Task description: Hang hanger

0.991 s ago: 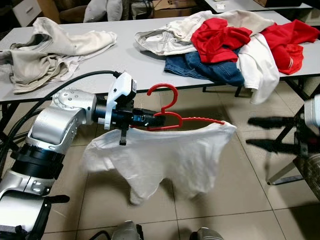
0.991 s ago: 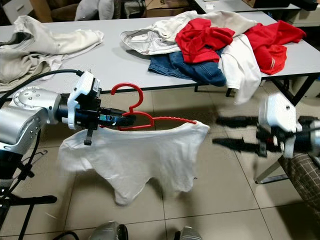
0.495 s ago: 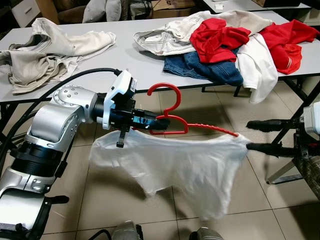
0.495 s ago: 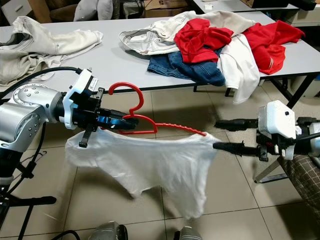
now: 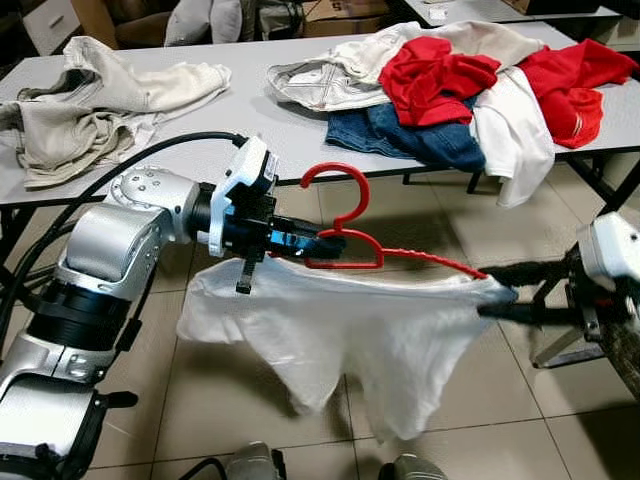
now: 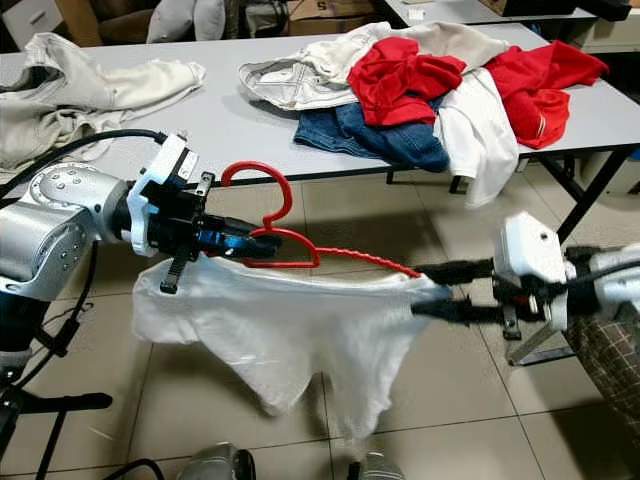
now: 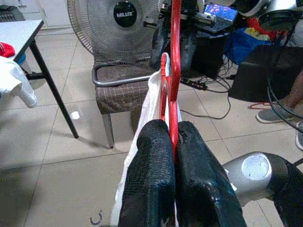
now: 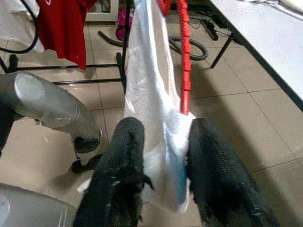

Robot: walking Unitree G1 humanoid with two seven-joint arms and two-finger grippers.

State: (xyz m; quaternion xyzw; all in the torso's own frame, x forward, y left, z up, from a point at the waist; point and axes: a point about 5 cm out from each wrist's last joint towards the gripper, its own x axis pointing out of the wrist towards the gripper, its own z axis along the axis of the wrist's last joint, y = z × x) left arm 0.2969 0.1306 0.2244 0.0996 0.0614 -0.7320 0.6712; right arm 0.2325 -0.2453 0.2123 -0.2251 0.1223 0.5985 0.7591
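I'm looking down at a tiled floor in front of a grey table (image 5: 250, 120) heaped with clothes (image 5: 450, 80). My left gripper (image 5: 325, 243) is clamping the red hanger (image 5: 350, 225) just below its hook. The white shirt (image 5: 350, 330) is sitting on it unevenly. My right gripper (image 6: 435, 290) is straddling the shirt's far shoulder, fingers spread. I judge hanging hasn't begun; I'm seeing no rail ahead.

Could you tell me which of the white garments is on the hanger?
The thin white T-shirt draped on the red plastic hanger above the floor; the other white garment hangs off the grey table.
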